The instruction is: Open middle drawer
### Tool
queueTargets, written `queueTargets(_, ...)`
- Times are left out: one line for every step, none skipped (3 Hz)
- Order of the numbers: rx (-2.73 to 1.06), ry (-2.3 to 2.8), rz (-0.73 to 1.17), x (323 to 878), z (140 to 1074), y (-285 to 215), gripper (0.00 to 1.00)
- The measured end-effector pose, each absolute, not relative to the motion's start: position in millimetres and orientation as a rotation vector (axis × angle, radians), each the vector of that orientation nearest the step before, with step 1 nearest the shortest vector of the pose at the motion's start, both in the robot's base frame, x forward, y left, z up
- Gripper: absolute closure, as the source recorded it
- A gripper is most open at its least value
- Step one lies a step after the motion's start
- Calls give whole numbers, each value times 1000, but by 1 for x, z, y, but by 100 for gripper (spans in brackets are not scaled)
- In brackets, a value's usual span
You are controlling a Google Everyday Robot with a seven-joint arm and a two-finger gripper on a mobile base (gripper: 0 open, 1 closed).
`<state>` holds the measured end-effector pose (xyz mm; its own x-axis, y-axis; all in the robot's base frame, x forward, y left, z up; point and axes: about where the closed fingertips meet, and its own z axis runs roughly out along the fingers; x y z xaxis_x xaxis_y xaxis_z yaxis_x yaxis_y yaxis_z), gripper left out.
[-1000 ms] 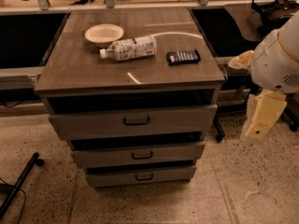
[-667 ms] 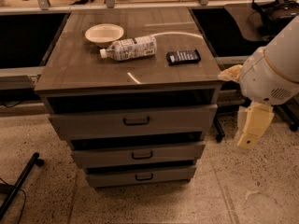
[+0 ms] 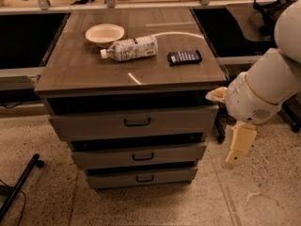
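The gripper (image 3: 235,157) hangs at the right side of the cabinet (image 3: 42,86), a cream-coloured piece pointing down toward the speckled floor (image 3: 141,206) below the bulky white arm (image 3: 263,86). It touches nothing. Whether it is spread or pressed together cannot be told from this view.

The middle drawer (image 3: 108,158) lies toward the left of the view from the gripper, at about the same height and apart from it. Its grey-brown front carries a small dark bar handle (image 3: 142,156) at the centre, well away from the gripper. The front looks pushed in, with a dark gap running along its upper edge.

Above the gripper's level and on that same side is the top drawer (image 3: 84,125), the widest front, with its own dark handle. Below the middle one, lower than the gripper's tip, sits the bottom drawer (image 3: 113,179), the narrowest front.

Higher still, on the cabinet top, a plastic bottle (image 3: 128,48) lies on its side. A shallow pale bowl (image 3: 105,34) stands just beyond it, farther from the gripper. A dark flat packet (image 3: 184,57) rests nearest the gripper's side of the top, apart from the bottle.

Far from the gripper, at the lower left corner of the view, a black bar (image 3: 19,187) lies on the floor.
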<state>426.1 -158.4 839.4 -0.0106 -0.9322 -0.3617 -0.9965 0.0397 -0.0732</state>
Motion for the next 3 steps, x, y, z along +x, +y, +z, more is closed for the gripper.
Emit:
queueTargets(-1961,2012,291,426,839,-158,0)
queueTargets(-1963,2009,309,427,820,-156,0)
queueTargets(-1993,1989,322,430,780,-147,0)
